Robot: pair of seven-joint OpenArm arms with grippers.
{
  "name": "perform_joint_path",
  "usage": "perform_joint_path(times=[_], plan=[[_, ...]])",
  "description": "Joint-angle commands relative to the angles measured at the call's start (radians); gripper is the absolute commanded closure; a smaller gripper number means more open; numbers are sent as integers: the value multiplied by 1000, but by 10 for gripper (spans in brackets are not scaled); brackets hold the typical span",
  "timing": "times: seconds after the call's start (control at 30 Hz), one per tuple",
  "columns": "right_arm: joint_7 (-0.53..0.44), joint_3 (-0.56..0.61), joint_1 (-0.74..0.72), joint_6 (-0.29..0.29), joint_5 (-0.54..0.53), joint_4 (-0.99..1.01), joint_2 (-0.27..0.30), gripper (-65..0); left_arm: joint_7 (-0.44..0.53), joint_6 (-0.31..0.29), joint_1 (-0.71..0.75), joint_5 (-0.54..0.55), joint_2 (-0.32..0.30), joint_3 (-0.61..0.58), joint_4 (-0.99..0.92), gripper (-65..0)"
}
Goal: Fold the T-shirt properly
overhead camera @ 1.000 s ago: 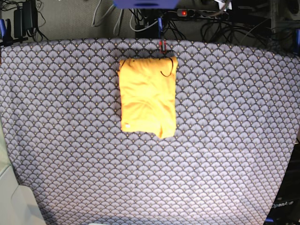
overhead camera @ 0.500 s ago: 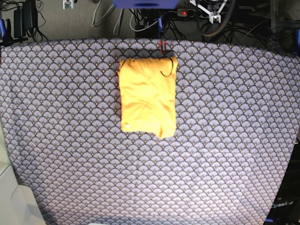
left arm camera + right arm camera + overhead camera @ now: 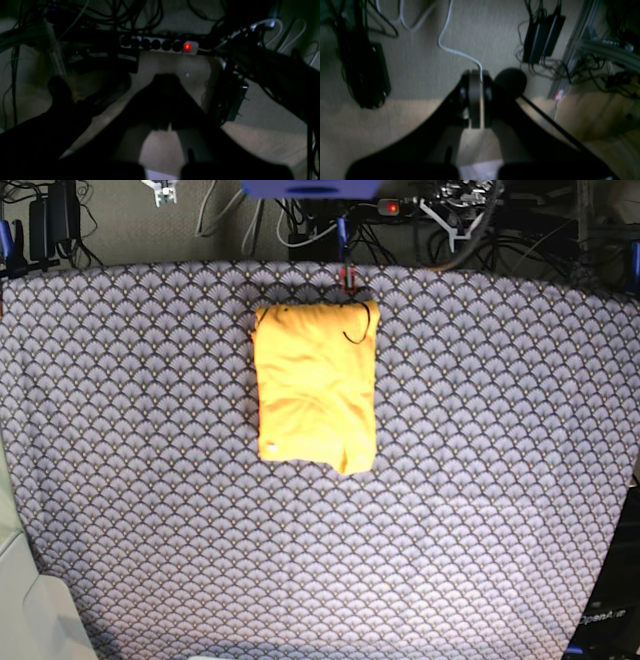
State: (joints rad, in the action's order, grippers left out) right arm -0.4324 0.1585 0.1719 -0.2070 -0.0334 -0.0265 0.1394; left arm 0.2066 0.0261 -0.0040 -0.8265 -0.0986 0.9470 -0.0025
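The yellow-orange T-shirt (image 3: 315, 385) lies folded into a compact rectangle on the patterned cloth, near the far edge at the middle, with nothing touching it. Neither wrist view shows it. My left gripper (image 3: 166, 80) is shut and empty, hanging over the floor and a power strip (image 3: 160, 45) behind the table. My right gripper (image 3: 475, 82) is also shut and empty, above the carpet and cables. In the base view only small white parts of the two arms show at the top edge, the left arm (image 3: 455, 205) and the right arm (image 3: 160, 190), both beyond the table.
The blue-grey scallop-patterned cloth (image 3: 450, 510) covers the whole table. Cables, power bricks (image 3: 542, 37) and a lit power strip lie on the floor behind the far edge. A pale object (image 3: 35, 610) sits at the near left corner.
White parts of both arms have come into the base view at the top edge, beyond the table. The T-shirt has not moved.
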Motion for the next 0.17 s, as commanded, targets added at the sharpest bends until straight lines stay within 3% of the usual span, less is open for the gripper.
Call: perform_joint_path(times=[0.0,0.13], plan=[[-4,-1,12,-16,-7,3,7,0,6,7,-3,2,-3,2,2,0],[-6,0,10,-15,-7,0,7,0,7,7,-20,2,-3,2,2,0]])
